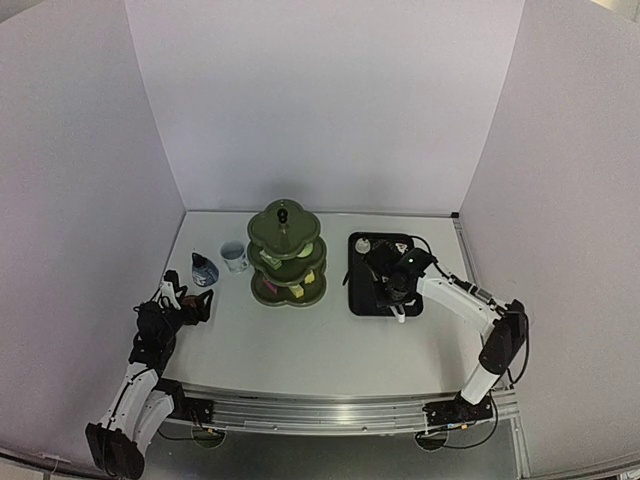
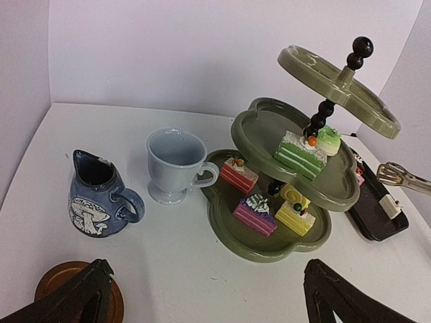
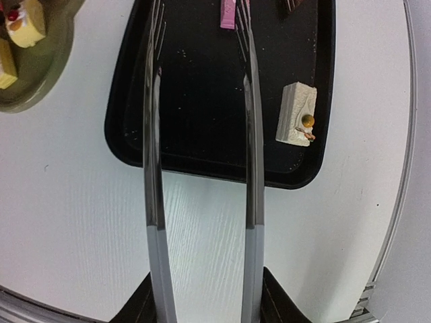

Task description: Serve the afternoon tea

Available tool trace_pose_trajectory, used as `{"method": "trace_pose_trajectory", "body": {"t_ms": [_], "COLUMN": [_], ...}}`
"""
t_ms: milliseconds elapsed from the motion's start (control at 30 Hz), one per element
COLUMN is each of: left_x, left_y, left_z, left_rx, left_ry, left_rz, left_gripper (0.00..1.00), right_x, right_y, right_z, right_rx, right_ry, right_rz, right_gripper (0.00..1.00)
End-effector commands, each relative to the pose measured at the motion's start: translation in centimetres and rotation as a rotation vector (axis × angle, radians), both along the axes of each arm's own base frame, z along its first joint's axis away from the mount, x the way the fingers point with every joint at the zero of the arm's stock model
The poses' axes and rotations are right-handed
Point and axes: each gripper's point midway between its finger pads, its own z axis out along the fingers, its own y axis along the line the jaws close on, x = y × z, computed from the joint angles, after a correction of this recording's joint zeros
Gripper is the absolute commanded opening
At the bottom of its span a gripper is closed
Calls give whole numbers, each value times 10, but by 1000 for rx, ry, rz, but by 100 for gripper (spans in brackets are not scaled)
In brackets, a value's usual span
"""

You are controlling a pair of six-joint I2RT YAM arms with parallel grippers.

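On the table: we saw a dark green three-tier stand (image 1: pixel 287 255) near the middle, a black tray (image 3: pixel 121 128) to its right and two cups to its left.
Done so far: we judged the serving partly done. Several small cakes sat on the stand's lower two tiers, among them a green layered slice (image 2: pixel 300 153) on the middle tier and a pink slice (image 2: pixel 239 173) on the bottom one.
Left to do: by our reckoning, a white cake (image 3: pixel 296 114) and a pink piece (image 3: pixel 227 13) on the tray were not yet moved. The top tier looked bare, and neither cup sat on a coaster.
Cups: a pale blue cup (image 2: pixel 175 165), smooth and footed, stood on the bare table just beside a blue cup (image 2: pixel 97 198), glazed, jug-shaped, with a pale mushroom drawing.
Coaster: we found one round brown coaster (image 2: pixel 67 286) near the left gripper (image 2: pixel 207 269), partly hidden. A second we could not find.
Right side: the right gripper (image 3: pixel 205 303) had its jaws partly closed around the metal tongs (image 3: pixel 153 168). Their two shiny arms were parted, tips over the tray. Whether they touched the pink piece we could not tell.
Left side: the jaws were spread fully wide and held nothing, facing the cups and stand.
Materials: the stand was glossy with scalloped rims and a black beaded stem. The cakes looked like hard painted models topped with tiny fruit. The tray was matte with rounded corners.
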Motion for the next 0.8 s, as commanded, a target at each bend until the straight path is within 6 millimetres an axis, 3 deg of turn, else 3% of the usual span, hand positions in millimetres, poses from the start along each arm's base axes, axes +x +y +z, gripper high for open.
{"method": "trace_pose_trajectory", "body": {"t_ms": [0, 200, 400, 767], "left_x": [1, 1, 2, 1], "left_y": [-2, -3, -3, -2], "left_z": [6, 5, 4, 5], "left_rx": [-4, 0, 0, 3], "left_ry": [-29, -24, -21, -26], "left_rz": [-11, -12, -12, -11], "left_gripper": [100, 100, 100, 100], "right_x": [35, 57, 63, 75], "right_y": [-6, -14, -9, -23], "right_z": [-9, -29, -54, -82], "right_rx": [13, 32, 62, 13], "right_ry": [-47, -39, 16, 53], "right_rz": [-46, -84, -70, -101], "right_gripper": [41, 42, 42, 40]}}
